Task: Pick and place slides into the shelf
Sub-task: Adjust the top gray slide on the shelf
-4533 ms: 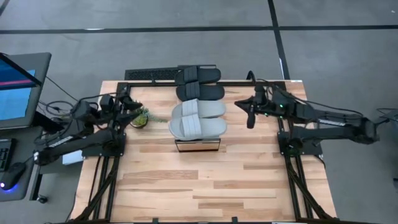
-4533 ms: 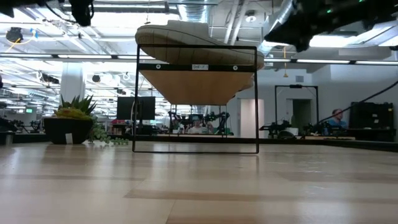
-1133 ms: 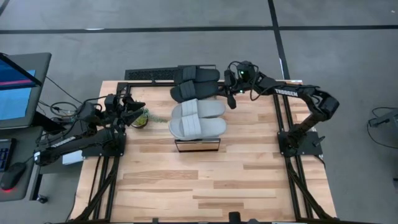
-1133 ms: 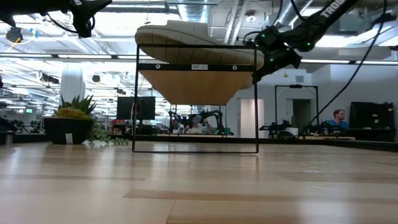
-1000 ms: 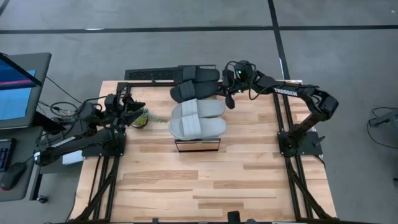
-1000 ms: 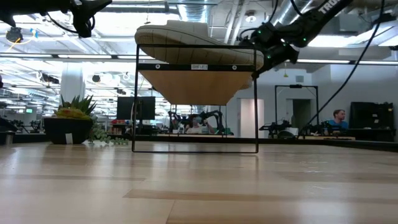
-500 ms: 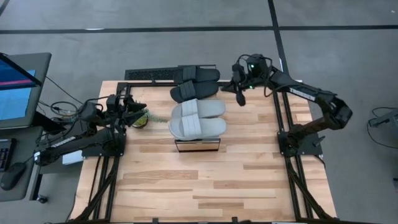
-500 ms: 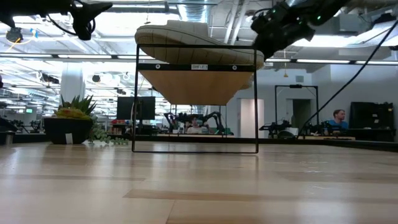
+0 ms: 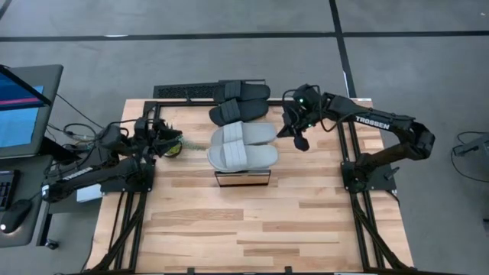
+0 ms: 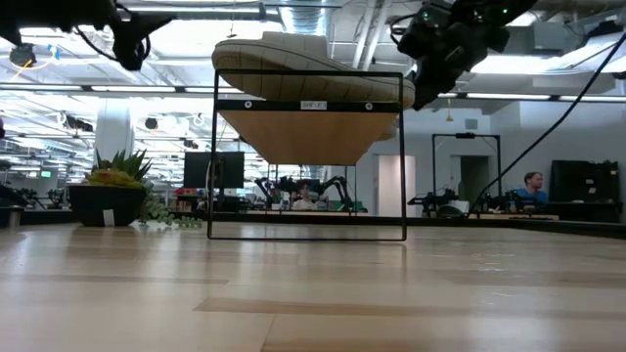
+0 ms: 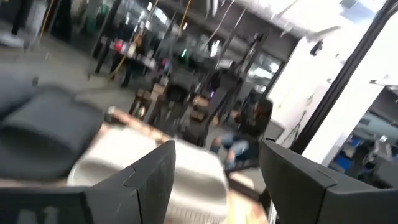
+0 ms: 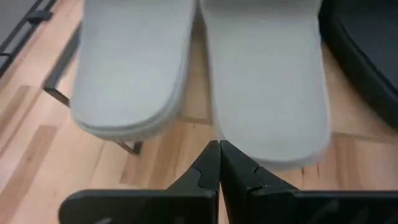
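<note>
Pale wooden table (image 9: 252,221) carries everything. Near its left edge the left hand (image 9: 163,140) hovers with fingers spread, empty, over a small potted plant (image 9: 174,145). At the middle stands the shelf (image 9: 243,178), two grey slides (image 9: 243,147) on top and two black slides (image 9: 240,102) behind. Just right of them the right hand (image 9: 299,141) hangs closed, empty.

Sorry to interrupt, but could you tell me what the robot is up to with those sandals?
All four slides already lie on the shelf: the two pale slides toward the front, the two black slides behind them. The right gripper is shut and empty, hovering just off the end of the pale pair. The left gripper is open and waits over the small potted plant to the shelf's left.
</note>
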Tool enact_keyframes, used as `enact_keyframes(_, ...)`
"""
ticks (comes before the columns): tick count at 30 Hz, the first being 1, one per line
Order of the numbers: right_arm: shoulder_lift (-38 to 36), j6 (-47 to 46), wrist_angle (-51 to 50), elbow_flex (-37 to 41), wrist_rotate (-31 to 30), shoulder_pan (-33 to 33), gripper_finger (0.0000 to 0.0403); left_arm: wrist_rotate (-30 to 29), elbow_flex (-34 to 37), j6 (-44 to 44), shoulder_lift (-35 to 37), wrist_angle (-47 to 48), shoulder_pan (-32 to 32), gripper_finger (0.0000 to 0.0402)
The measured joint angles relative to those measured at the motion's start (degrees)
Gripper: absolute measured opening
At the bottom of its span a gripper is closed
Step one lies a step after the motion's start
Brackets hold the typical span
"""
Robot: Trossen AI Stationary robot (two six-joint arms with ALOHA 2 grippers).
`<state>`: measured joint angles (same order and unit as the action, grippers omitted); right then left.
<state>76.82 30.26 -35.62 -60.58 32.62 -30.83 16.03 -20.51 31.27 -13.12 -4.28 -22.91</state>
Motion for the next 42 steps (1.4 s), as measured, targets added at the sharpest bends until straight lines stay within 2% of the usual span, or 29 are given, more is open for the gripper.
enact_keyframes(9,0.0,0.2,-3.6,0.0,-2.4,0.7,0.0,-4.3,0.0,-0.2,0.0,8.6,3.7,0.0219)
enact_keyframes(21,0.1,0.2,-4.8,0.0,-2.5,3.0,0.0,-4.8,0.0,1.0,0.0,17.5,5.0,0.0219)
enact_keyframes(33,1.5,0.3,-2.2,0.0,-2.8,4.9,0.0,-5.9,0.0,0.9,0.0,17.8,5.0,0.0219)
enact_keyframes(42,5.6,0.2,1.2,0.0,-3.3,4.9,0.0,-6.3,0.0,0.8,0.0,17.7,5.1,0.0219)
